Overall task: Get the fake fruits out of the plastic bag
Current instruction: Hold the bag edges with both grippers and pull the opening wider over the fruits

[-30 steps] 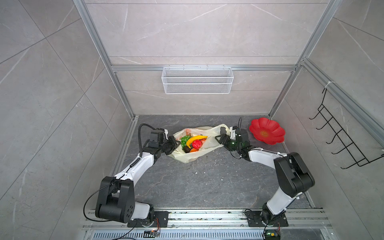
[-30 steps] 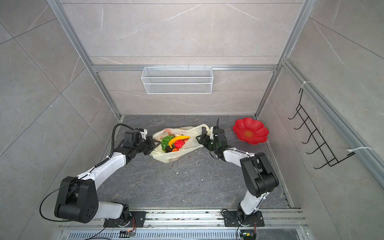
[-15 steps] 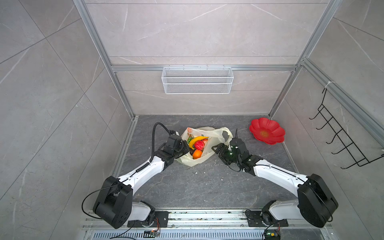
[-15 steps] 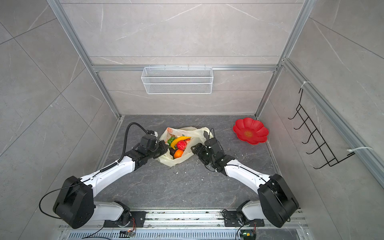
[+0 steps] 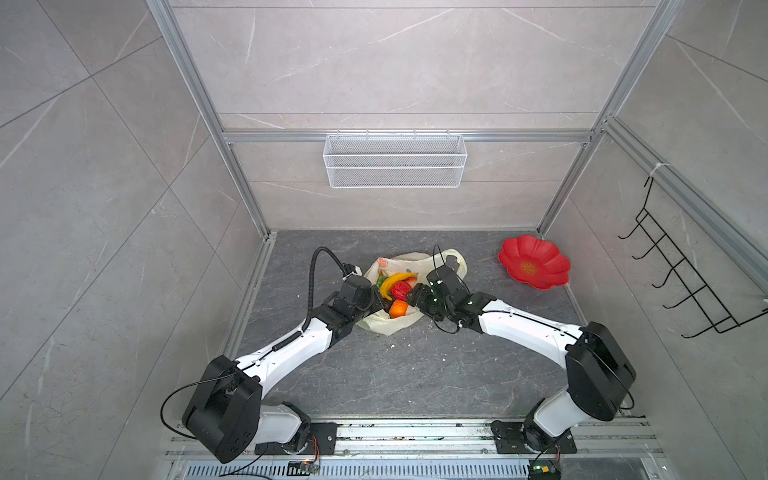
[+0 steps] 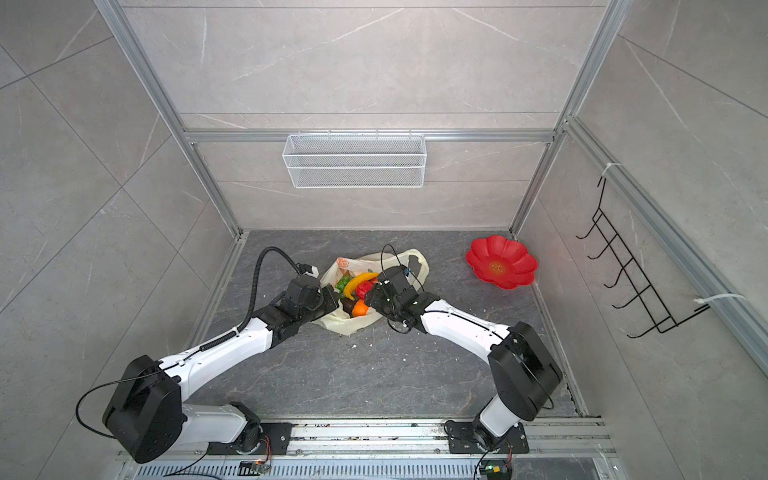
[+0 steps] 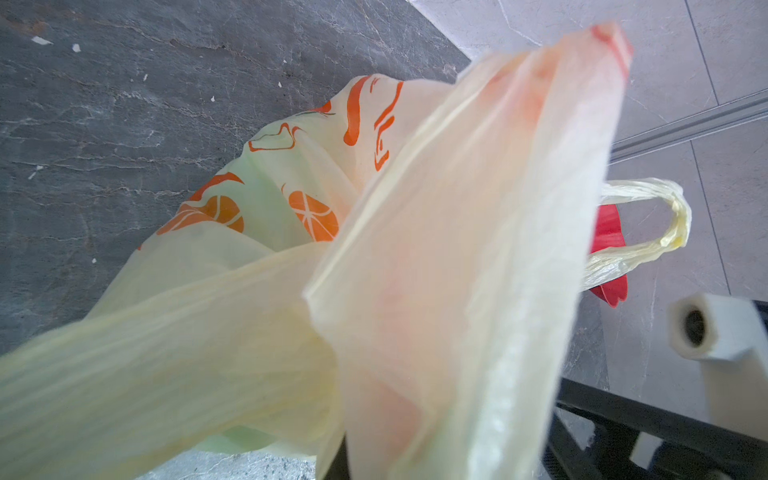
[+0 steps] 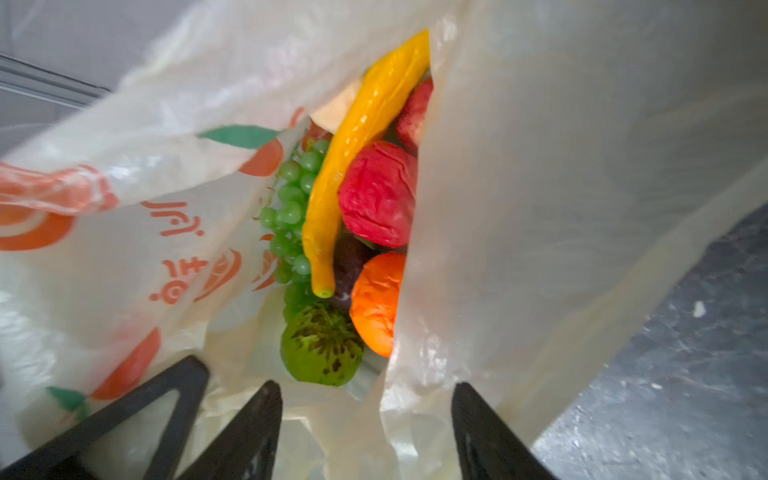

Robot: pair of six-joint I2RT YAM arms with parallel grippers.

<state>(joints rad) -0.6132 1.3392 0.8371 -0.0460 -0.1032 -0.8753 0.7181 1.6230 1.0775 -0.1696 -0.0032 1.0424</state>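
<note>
Pale-yellow film bag (image 5: pixel 388 326) was seen resting on bench (image 5: pixel 395 374), fruits (image 8: pixel 378 195) piled inside. Left hand (image 5: pixel 376 303) was clamped on bag rim; right hand (image 8: pixel 363 390) was spread, film between jaws. Fruits judged light, glossy, slippery; banana (image 8: pixel 357 145) best taken mid-length.

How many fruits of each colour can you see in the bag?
Yellow: 1 (banana)
Red: 2 (red bumpy fruit, another red fruit)
Orange: 1 (orange fruit)
Green: 2 (grapes, green bumpy fruit)
Dark brown: 1 (dark fruit)
Cream: 1 (cream fruit)
Total: 8 showing in the plastic bag; more may be hidden.
</note>
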